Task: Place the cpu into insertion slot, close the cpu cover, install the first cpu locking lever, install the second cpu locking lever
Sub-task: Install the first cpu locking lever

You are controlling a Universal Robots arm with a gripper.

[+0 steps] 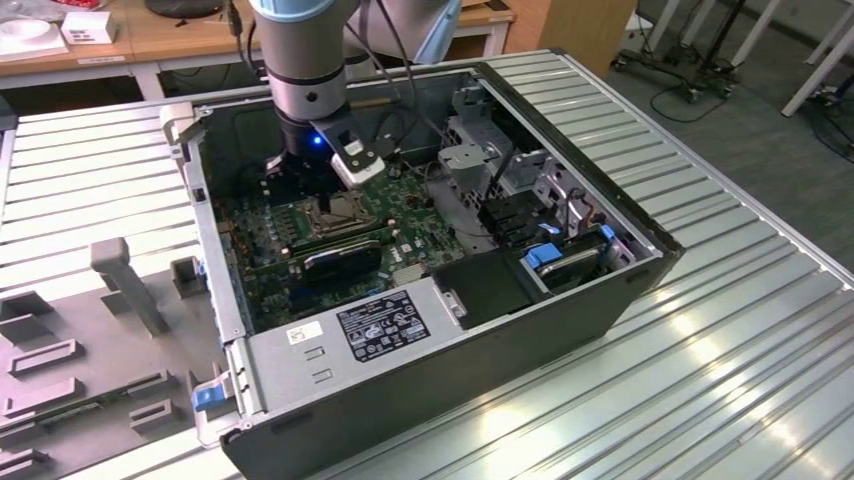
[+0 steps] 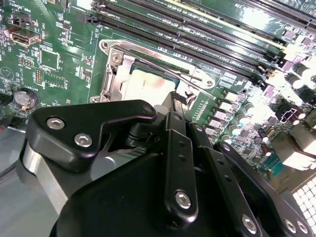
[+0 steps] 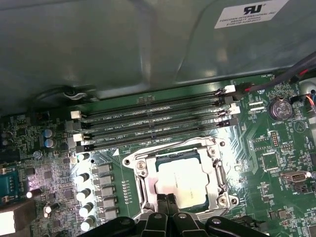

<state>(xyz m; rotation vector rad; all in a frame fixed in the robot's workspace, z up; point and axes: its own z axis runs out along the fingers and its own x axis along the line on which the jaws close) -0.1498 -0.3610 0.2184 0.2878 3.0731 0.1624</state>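
I see the computer case (image 1: 441,330) lying open on the table (image 1: 747,330). The motherboard (image 1: 287,240) sits inside it. The cpu (image 3: 181,183) rests in the insertion slot (image 3: 142,177), beside the memory slots (image 3: 153,123). The gripper (image 3: 168,205) hangs directly above the cpu's edge.

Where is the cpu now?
In both wrist views, the cpu sits in the insertion slot on the green board, beside the memory slots.

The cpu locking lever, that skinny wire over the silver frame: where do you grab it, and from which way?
Probably on its straight bare stretch, coming down from above the board. The cpu locking lever is a thin rod slanting across the cpu cover, so the jaws should close across its width. Which end is free, I cannot tell.
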